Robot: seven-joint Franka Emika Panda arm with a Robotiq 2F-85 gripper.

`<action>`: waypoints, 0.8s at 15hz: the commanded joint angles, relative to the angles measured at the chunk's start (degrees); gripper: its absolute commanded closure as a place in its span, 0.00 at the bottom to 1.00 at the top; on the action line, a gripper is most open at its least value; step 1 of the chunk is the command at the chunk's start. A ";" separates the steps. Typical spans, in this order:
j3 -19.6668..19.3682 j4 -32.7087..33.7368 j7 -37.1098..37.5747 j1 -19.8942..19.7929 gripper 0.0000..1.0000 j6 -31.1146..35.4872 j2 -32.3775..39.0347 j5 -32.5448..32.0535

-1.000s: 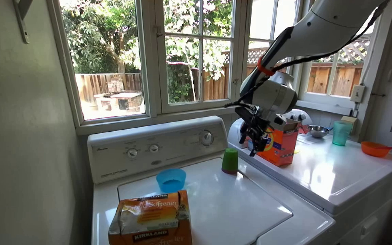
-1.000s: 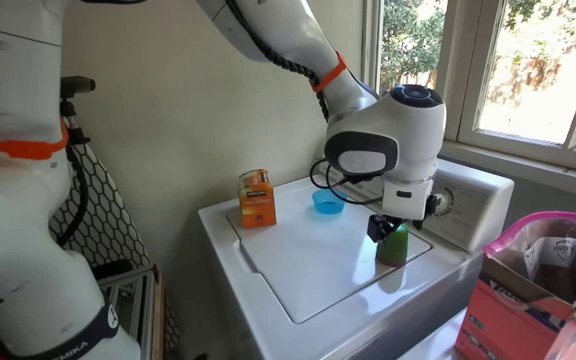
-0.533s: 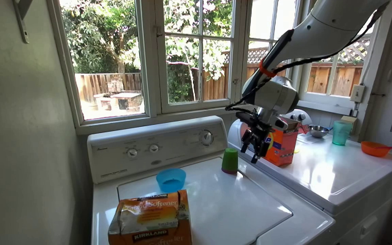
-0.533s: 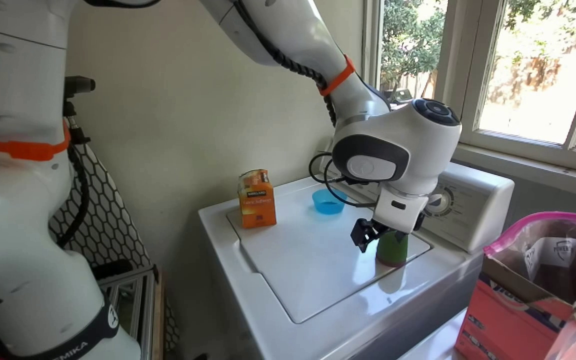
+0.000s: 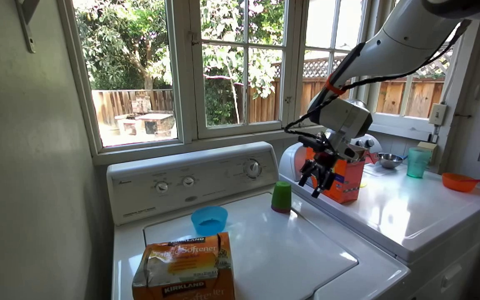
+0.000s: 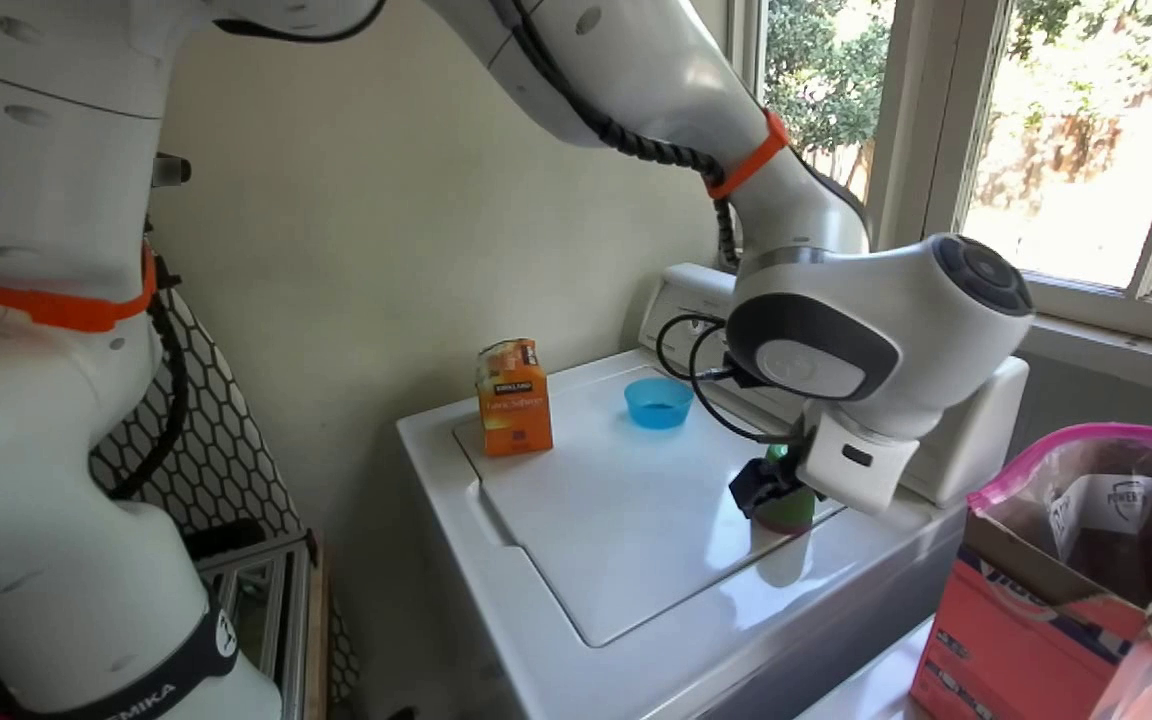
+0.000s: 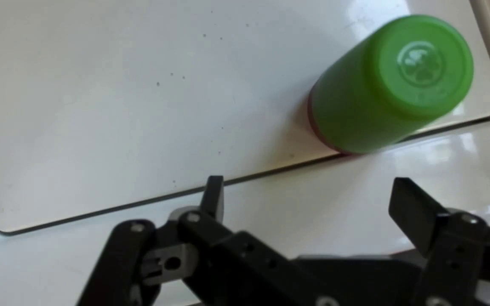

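sunlit windows (image 5: 247, 83) stand behind the pincer (image 7: 308, 182) in an exterior view, with trees (image 5: 119, 50) and a wooden fence (image 5: 127, 102) outside, and a white washing machine (image 5: 206, 179) lies on the near side of them. the pincer hangs tilted over the machine's white top, its two black fingers (image 7: 214, 193) spread wide, with bare white surface showing between their tips in the wrist view. nearest to the pincer is a green cup (image 7: 391, 89), set upside down at the edge of the lid (image 7: 121, 127), ahead of the fingertips and apart from both; its base, marked with a round emblem, faces up, and its dark reddish rim meets the lid's seam. well away from the pincer, on the same machine, sit a translucent blue bowl (image 6: 656, 412) and, farther off still, an orange fabric softener box (image 6: 516, 410). just behind the pincer in an exterior view, an orange-red box (image 5: 350, 183) stands on a neighbouring white appliance (image 5: 390, 233); beyond it from the pincer are a small metal bowl (image 5: 390, 163), a teal tumbler (image 5: 418, 162) and an orange bowl (image 5: 456, 185) with a thin pink utensil (image 5: 479, 181) across it.
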 commanded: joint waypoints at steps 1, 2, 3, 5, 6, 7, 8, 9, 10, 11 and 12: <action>-0.03 8.96 -5.59 -4.19 0.00 -6.82 7.19 4.40; -0.14 10.82 -5.92 -4.33 0.00 -8.07 8.63 4.26; -0.18 12.64 -6.13 -4.37 0.00 -9.17 9.98 4.01; 0.00 15.83 -6.06 -3.84 0.00 -10.79 12.48 3.39; 0.16 17.02 -5.78 -3.27 0.00 -11.01 13.50 3.13; 0.27 18.04 -5.45 -2.89 0.00 -11.27 14.31 2.97; 0.53 18.96 -5.42 -2.54 0.00 -11.41 15.15 2.93; 0.72 19.87 -5.32 -2.23 0.00 -11.82 15.99 2.77; 0.80 20.69 -5.21 -1.83 0.00 -12.29 16.84 2.46; 0.86 21.57 -5.15 -1.45 0.00 -12.81 17.80 2.16; 0.91 22.37 -5.22 -1.21 0.00 -13.25 18.57 2.02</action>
